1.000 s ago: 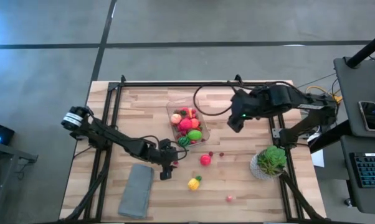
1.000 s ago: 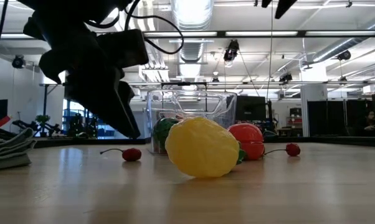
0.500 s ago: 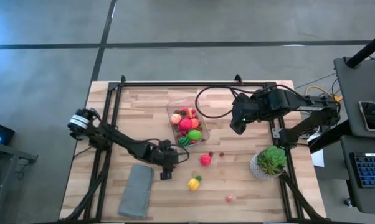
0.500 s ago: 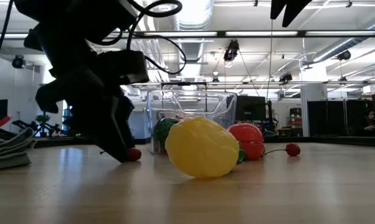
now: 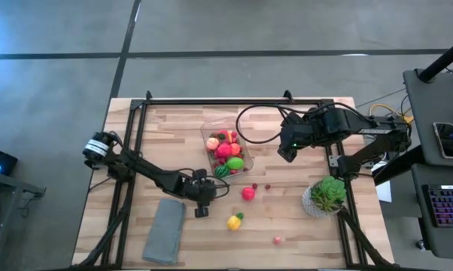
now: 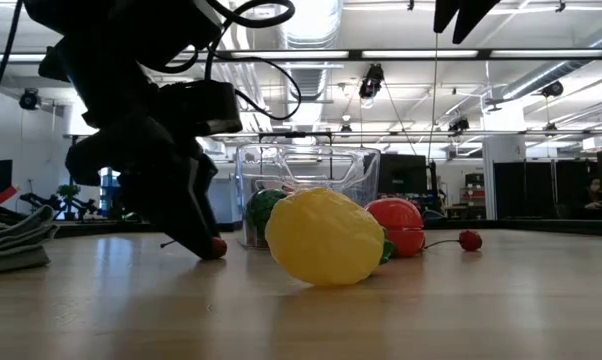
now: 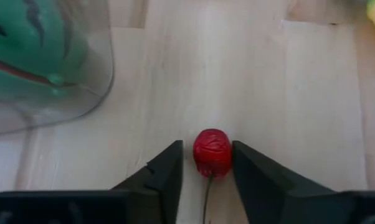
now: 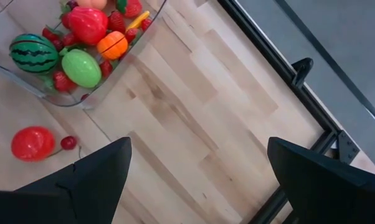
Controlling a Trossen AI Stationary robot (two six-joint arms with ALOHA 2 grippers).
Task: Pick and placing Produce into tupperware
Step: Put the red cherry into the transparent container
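The left gripper (image 7: 206,171) is down at the table surface with its two fingers (image 7: 166,171) spread to either side of a small dark-red cherry (image 7: 212,151). The berry sits squarely in the gap, just short of both inner faces, and its thin stem runs back along the gripper's own axis toward the wrist. The jaws are parted and not yet clamped on it. In the low view the same gripper (image 6: 186,215) stands with its tips on the wood and the cherry (image 6: 216,246) showing at their edge.

The controlling relation is alignment: the berry lies on the centre line between the fingers, so closing should need no sideways correction, judged from the wrist view.

Just beyond the berry stands the tupperware (image 5: 226,149), its rounded clear corner (image 7: 81,93) near the fingertips, with a striped green melon (image 7: 25,43) inside against the wall. It already holds red, orange, pink and green produce. The transfer would be short, up and over the near wall.

Further out, a red fruit (image 5: 247,193), a yellow fruit (image 5: 233,221) and a small pink piece (image 5: 277,240) lie loose on the table (image 5: 287,226).

The right gripper (image 5: 285,150) waits beyond the tupperware's far side, spread wide and empty
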